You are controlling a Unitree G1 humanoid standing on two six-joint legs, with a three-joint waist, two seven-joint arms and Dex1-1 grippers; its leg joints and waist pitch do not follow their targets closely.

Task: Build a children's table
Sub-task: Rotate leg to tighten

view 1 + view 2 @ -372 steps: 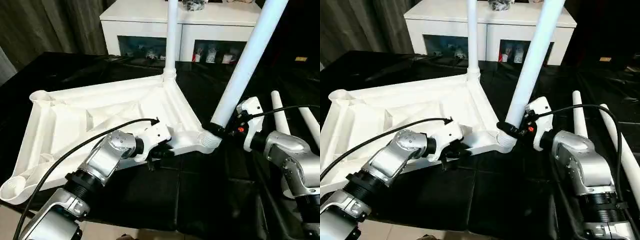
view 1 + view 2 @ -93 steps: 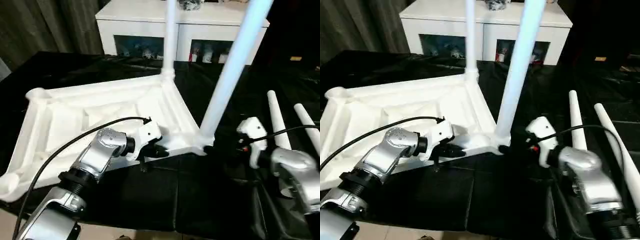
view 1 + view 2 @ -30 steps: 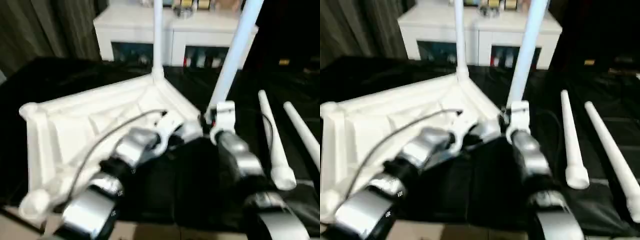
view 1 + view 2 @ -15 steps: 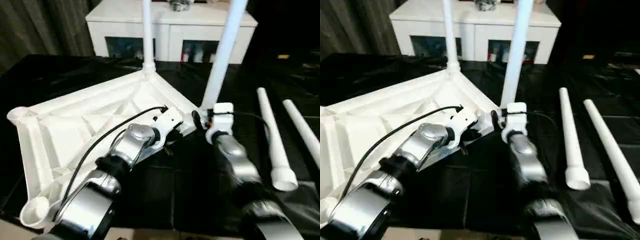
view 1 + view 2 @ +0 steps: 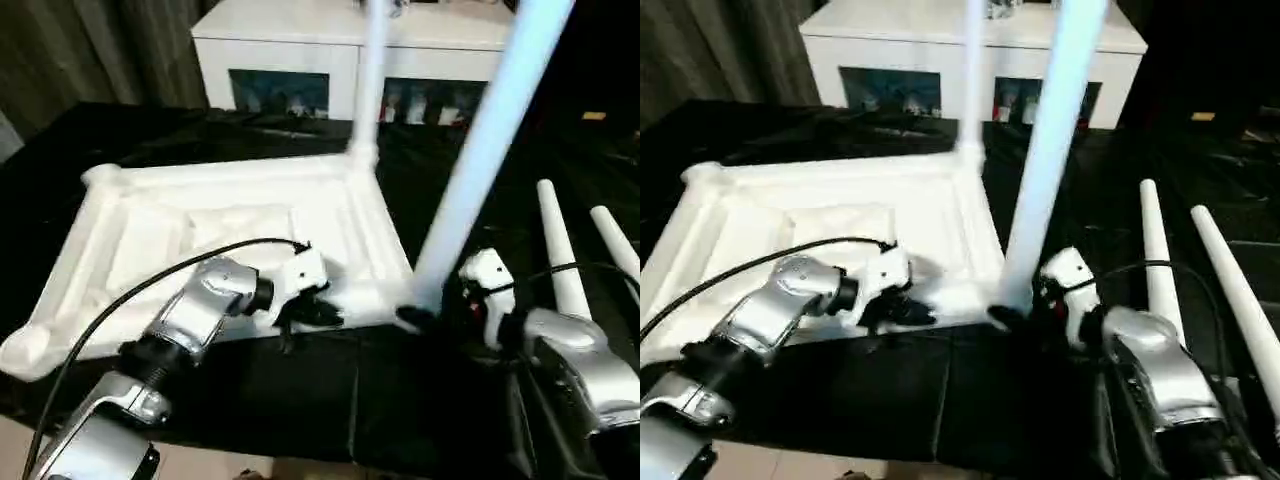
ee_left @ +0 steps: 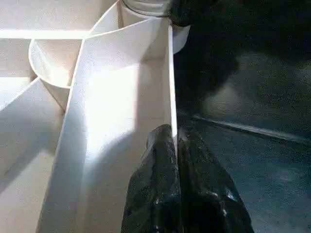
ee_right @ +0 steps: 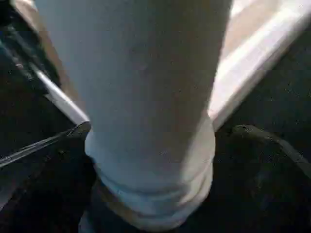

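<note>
The children's table top [image 5: 170,230] lies upside down on the black-covered work table, ribs facing up. Two white legs stand in its corner sockets, a far leg [image 5: 369,80] and a near leg [image 5: 482,170]. My left gripper [image 5: 312,312] is shut on the top's thin near rim [image 6: 171,87], its fingers [image 6: 160,160] pinching that wall. My right gripper [image 5: 418,316] sits at the foot of the near leg [image 7: 146,97], open. Its dark fingers [image 7: 265,145] stand apart on either side of the leg's base.
Two loose white legs [image 5: 556,250] [image 5: 615,245] lie side by side on the black cover at the right. A white cabinet with glass doors [image 5: 300,60] stands behind the work table. Dark curtains hang at the far left.
The table top has shifted on the work table. My right gripper's fingers stand wider apart at the near leg's base. The left gripper keeps its hold on the rim.
</note>
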